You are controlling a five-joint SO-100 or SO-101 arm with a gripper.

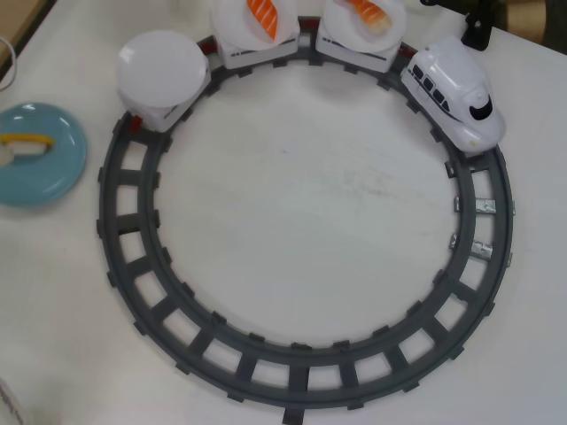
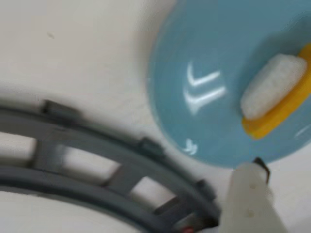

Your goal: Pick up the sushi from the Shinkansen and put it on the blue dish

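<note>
Hand (image 2: 252,194) blurred; one sushi (image 2: 282,97) on one blue dish (image 2: 204,58).

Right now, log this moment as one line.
sushi: on blue dish, lying on side | rear plate: empty | Shinkansen: on track | gripper: state unclear

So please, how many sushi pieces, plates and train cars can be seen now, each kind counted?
Sushi pieces: 3 (egg sushi, salmon, shrimp)
Plates: 4 (blue dish, three white, one empty)
Train: 1 Shinkansen with 3 cars
Total: 11
</note>
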